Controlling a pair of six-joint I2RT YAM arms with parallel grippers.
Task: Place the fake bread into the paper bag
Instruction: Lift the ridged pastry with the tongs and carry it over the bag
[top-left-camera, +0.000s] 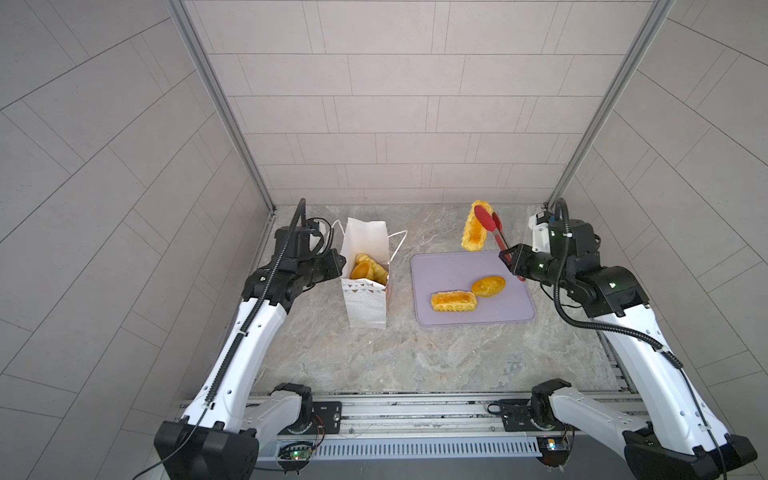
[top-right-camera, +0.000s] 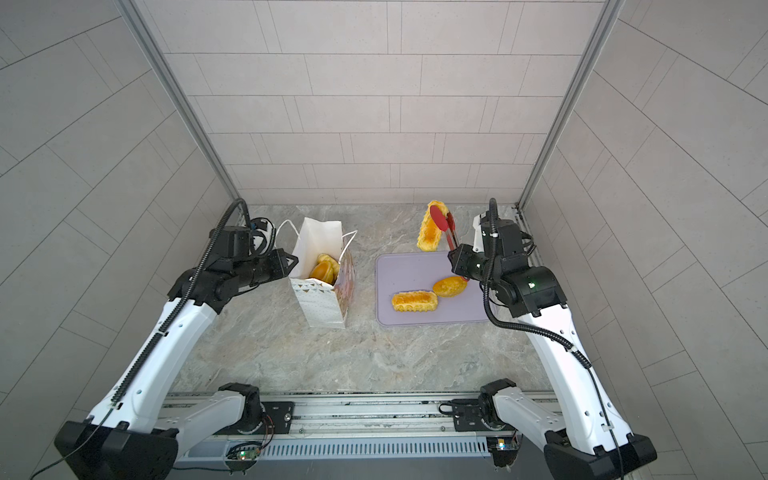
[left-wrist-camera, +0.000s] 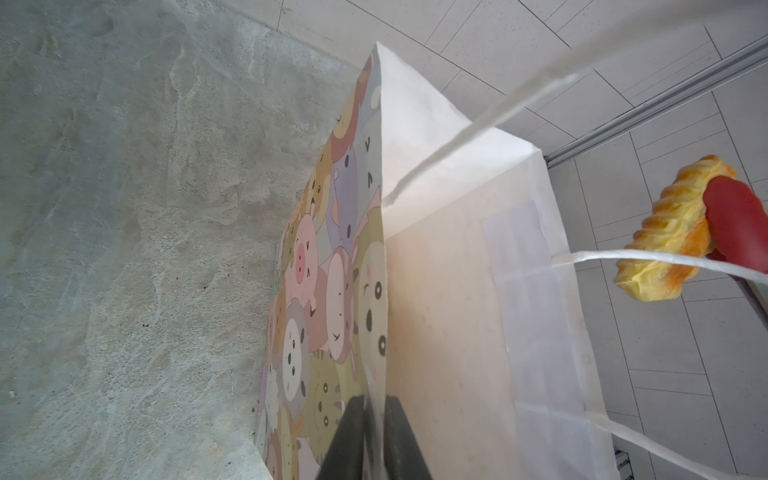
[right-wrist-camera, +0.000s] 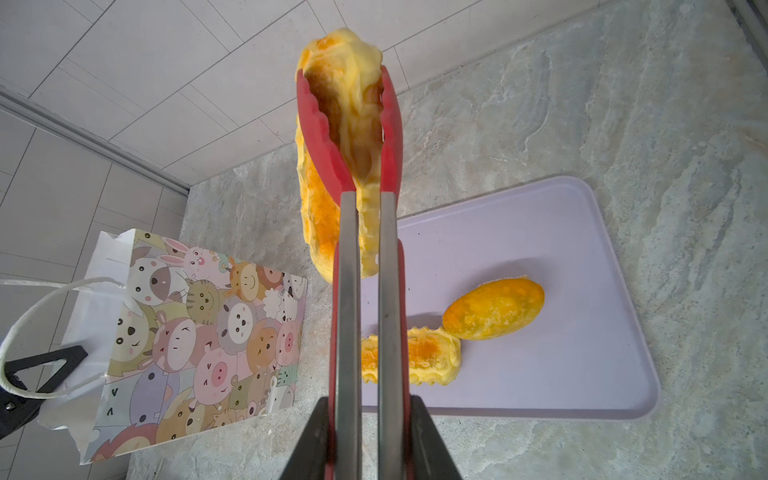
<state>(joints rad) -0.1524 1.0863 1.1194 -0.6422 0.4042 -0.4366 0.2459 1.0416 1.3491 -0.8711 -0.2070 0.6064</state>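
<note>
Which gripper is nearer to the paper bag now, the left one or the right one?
Left. The left gripper pinches the rim of the paper bag. The right gripper, holding the red tongs, is at the lilac tray, on its side away from the bag.

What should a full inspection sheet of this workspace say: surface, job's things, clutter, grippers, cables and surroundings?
Surface: grey marble-look tabletop; a flat lilac plastic tray lies on it.
Job's things: tall white paper bag with cartoon animal faces stands open, golden toy pastries inside; long ridged golden loaf hangs raised in red-tipped metal tongs; second ridged loaf and round golden bun lie on the tray.
Clutter: nothing seen.
Grippers: left gripper shut on the bag's rim; right gripper shut on the tongs.
Cables: black corrugated conduit along each arm.
Surroundings: grey tiled walls, aluminium corner posts.
</note>
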